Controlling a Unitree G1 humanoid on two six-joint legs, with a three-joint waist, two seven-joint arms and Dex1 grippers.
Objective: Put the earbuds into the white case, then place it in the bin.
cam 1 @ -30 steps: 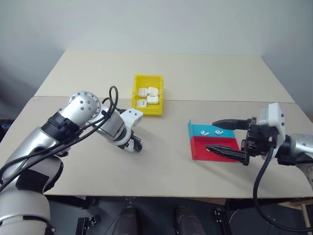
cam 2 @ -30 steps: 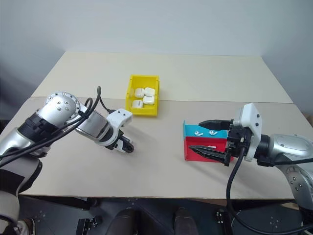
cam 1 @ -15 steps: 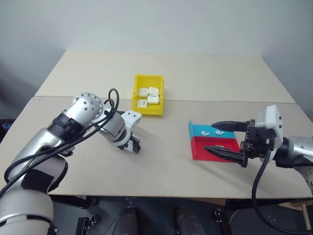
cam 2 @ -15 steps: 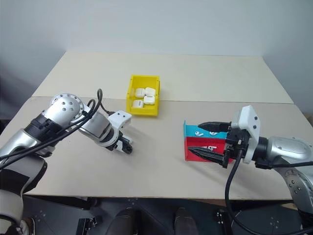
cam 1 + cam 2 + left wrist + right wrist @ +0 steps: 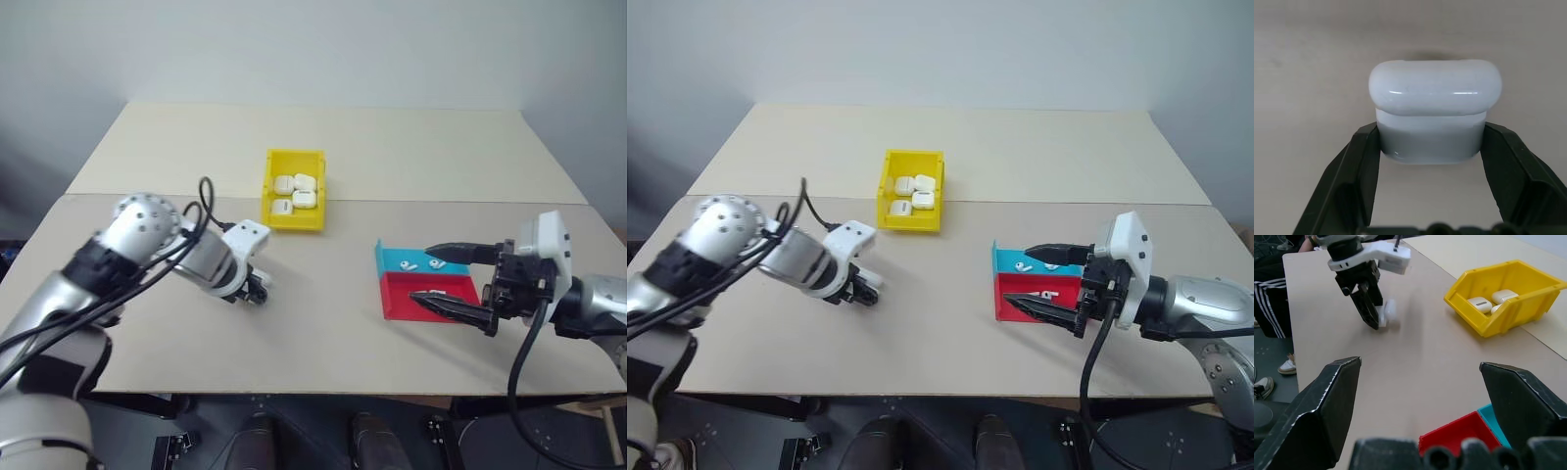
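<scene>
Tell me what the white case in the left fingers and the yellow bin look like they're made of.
The white case, clamped in the left gripper, looks like glossy hard plastic: thin light streaks run along its rounded lid, and a seam separates lid from body. The bin looks like molded plastic with a smooth, slightly shiny finish: uniform bright yellow, thin upright walls with a rolled rim. Neither material can be confirmed by sight.

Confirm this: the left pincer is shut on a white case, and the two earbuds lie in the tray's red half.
Not quite. The left pincer is shut on the white case, but earbuds lie in both the tray's teal and red halves, per the right eye view.
</scene>
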